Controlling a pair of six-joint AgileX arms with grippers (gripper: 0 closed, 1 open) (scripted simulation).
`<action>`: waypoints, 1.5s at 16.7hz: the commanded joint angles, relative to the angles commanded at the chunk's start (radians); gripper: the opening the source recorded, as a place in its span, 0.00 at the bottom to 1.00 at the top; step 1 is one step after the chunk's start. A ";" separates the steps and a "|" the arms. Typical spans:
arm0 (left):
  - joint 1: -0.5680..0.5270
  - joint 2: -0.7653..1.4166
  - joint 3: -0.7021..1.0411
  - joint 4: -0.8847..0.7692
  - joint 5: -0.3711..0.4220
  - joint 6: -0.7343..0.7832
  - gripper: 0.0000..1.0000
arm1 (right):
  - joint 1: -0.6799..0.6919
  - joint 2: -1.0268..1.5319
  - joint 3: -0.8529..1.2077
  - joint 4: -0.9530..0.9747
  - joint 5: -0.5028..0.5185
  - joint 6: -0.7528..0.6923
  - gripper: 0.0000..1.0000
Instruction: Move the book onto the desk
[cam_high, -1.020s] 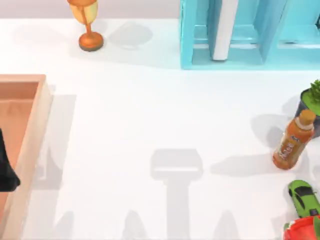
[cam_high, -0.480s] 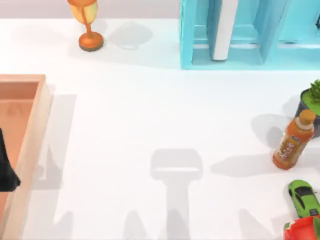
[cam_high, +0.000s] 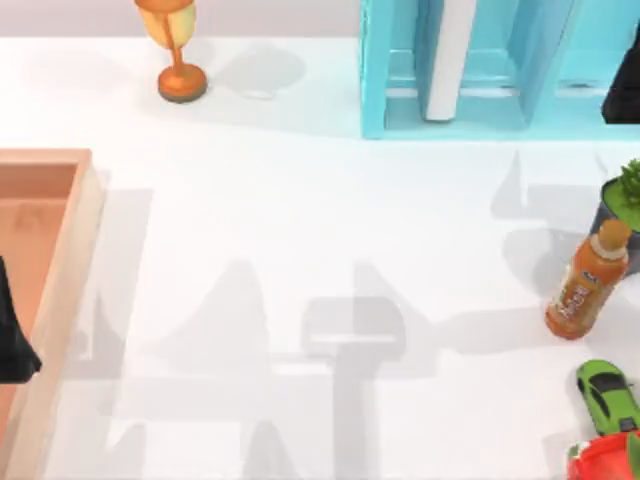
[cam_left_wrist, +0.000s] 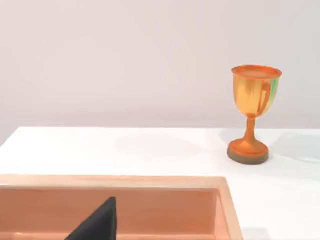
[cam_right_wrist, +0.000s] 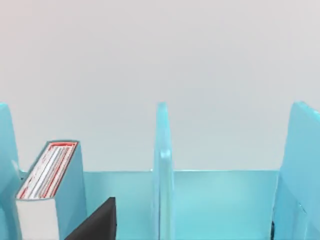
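The book (cam_high: 449, 58) stands in the left compartment of the cyan shelf unit (cam_high: 375, 90) at the back of the desk (cam_high: 300, 200); from above I see its white edge between light-blue covers. In the right wrist view the book (cam_right_wrist: 47, 185) stands upright near the shelf's side wall, and a dark part of my right gripper (cam_right_wrist: 95, 222) sits low in front of the shelf. My right arm (cam_high: 625, 92) shows as a dark shape at the right edge, beside the shelf's right compartment. My left arm (cam_high: 12, 335) hangs over the tan tray at the left edge.
A tan wooden tray (cam_high: 62, 230) lies at the left. A gold trophy (cam_high: 175, 55) stands at the back left. At the right stand an orange bottle (cam_high: 585, 285), a potted plant (cam_high: 625, 205), a green toy car (cam_high: 607, 395) and a red object (cam_high: 605, 462).
My right arm has come into view at the right edge by the shelf, and its shadows now spread across the desk. The left arm and the book have not moved.
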 joint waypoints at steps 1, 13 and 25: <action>0.000 0.000 0.000 0.000 0.000 0.000 1.00 | 0.026 0.131 0.048 0.062 0.029 0.001 1.00; 0.000 0.000 0.000 0.000 0.000 0.000 1.00 | 0.238 1.124 0.467 0.597 0.265 0.016 1.00; 0.000 0.000 0.000 0.000 0.000 0.000 1.00 | 0.224 1.191 0.600 0.538 0.253 0.017 1.00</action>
